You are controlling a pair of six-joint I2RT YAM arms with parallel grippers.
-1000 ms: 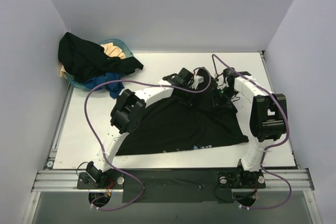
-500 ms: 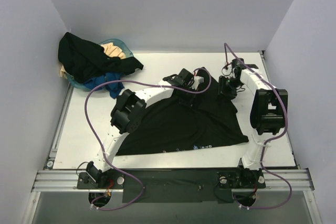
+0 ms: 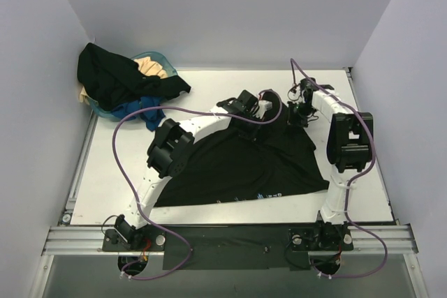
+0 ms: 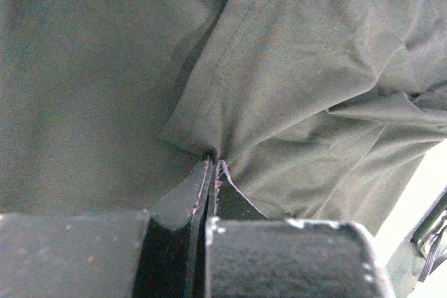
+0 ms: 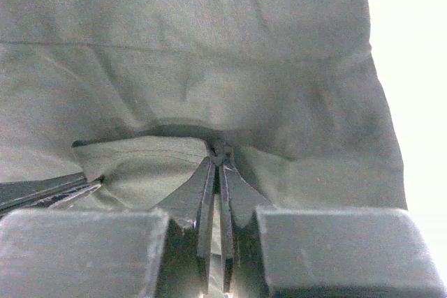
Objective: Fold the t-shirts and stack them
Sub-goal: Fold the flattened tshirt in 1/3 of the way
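A black t-shirt (image 3: 237,169) with a small white and blue print lies spread on the white table, its far part bunched up. My left gripper (image 3: 246,125) is shut on a fold of this shirt at its far middle; the wrist view shows the cloth (image 4: 293,88) pinched between the fingertips. My right gripper (image 3: 297,118) is shut on the shirt's far right edge; its wrist view shows the cloth (image 5: 209,54) pinched at the tips. More t-shirts, a black one (image 3: 115,78), a cream one (image 3: 150,68) and a blue one (image 3: 140,111), are heaped at the far left.
A teal plastic basket (image 3: 159,56) sits under the heap in the far left corner. White walls close the table at the back and both sides. Purple cables (image 3: 140,120) loop above the table. The metal rail (image 3: 230,235) runs along the near edge.
My right gripper has moved toward the far edge and a little left, then shut on the shirt's right edge. My left gripper has stayed in place.
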